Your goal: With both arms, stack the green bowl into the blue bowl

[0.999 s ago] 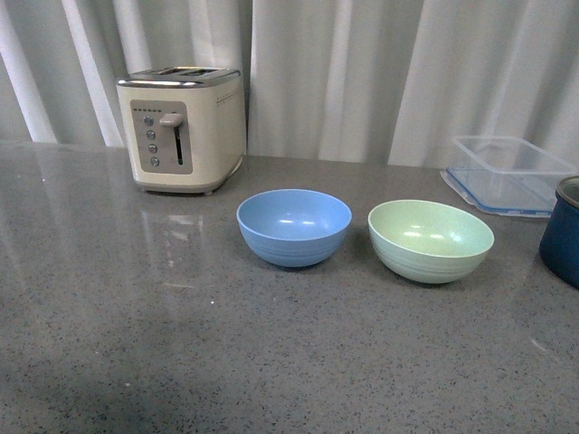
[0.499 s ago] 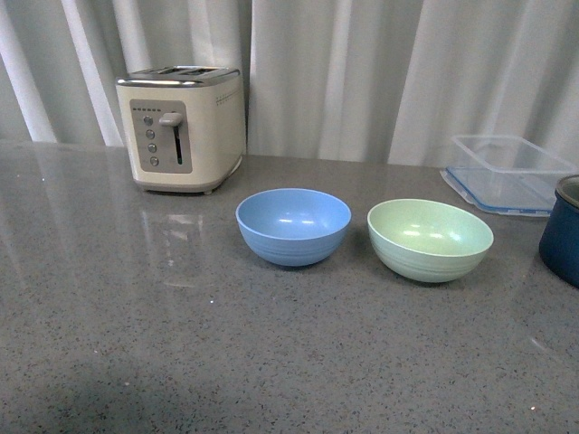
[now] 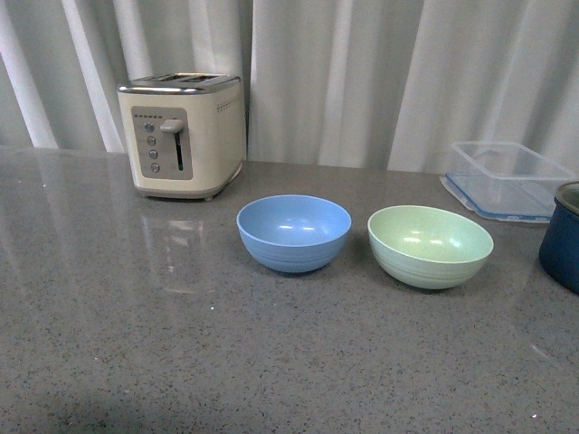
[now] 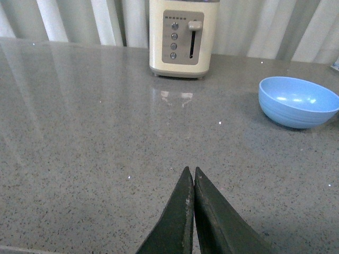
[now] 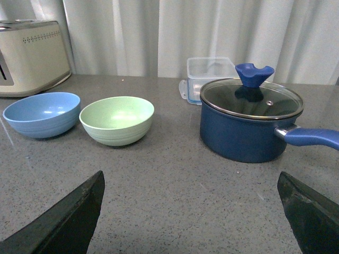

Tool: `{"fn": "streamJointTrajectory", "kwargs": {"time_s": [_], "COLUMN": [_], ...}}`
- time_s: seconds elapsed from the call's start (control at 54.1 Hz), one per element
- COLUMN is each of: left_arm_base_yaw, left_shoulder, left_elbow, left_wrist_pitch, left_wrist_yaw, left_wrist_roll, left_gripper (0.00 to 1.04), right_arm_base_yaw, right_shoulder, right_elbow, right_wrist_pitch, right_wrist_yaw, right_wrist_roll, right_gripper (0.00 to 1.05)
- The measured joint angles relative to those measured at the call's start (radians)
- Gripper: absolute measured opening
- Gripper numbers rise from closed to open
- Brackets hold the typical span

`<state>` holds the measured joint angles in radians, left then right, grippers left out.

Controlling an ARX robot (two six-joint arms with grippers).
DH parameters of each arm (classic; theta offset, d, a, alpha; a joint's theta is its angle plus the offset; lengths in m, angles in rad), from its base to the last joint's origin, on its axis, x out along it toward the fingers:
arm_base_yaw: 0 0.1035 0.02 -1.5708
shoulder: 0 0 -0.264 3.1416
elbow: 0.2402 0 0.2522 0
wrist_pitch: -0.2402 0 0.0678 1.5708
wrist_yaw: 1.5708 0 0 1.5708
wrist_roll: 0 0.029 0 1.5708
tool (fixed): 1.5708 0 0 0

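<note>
The green bowl [image 3: 431,245] stands upright and empty on the grey counter, right of the blue bowl [image 3: 294,232], a small gap between them. Both also show in the right wrist view, green bowl [image 5: 117,120] and blue bowl [image 5: 42,114]. The blue bowl [image 4: 298,101] shows in the left wrist view, far from my left gripper [image 4: 190,172], which is shut and empty above bare counter. My right gripper [image 5: 190,182] is open wide and empty, well short of the green bowl. Neither arm shows in the front view.
A cream toaster [image 3: 182,133] stands at the back left. A clear plastic container [image 3: 508,177] is at the back right. A dark navy pot [image 5: 249,126] with glass lid and blue handle stands right of the green bowl; it shows at the front view's right edge [image 3: 563,237].
The front view has shifted slightly, so bowls and toaster sit a little lower in the picture. The bowls have not moved on the counter.
</note>
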<state>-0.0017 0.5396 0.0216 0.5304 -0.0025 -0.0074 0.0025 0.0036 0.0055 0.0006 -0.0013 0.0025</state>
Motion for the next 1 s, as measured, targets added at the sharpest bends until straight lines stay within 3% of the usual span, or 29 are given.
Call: {"fn": "streamJointTrajectory", "kwargs": {"time_s": [0.499, 0.906, 0.999], "left_arm_base_yaw": [0.000, 0.000, 0.000], "left_shoulder": [-0.263, -0.368, -0.482], "left_elbow": [-0.001, -0.001, 0.000], "left_wrist_pitch": [-0.251, -0.355, -0.505], "left_wrist_yaw": [0.002, 0.002, 0.002], "left_wrist_roll": [0.000, 0.000, 0.000], "left_gripper": [0.04, 0.04, 0.04], "right_arm_base_yaw": [0.000, 0.000, 0.000], "right_shoulder": [0.000, 0.000, 0.000], "right_elbow": [0.000, 0.000, 0.000], "right_wrist_pitch": [0.000, 0.000, 0.000], "right_wrist_yaw": [0.000, 0.000, 0.000], "right_wrist_roll": [0.000, 0.000, 0.000], "right_gripper": [0.95, 0.95, 0.95]}}
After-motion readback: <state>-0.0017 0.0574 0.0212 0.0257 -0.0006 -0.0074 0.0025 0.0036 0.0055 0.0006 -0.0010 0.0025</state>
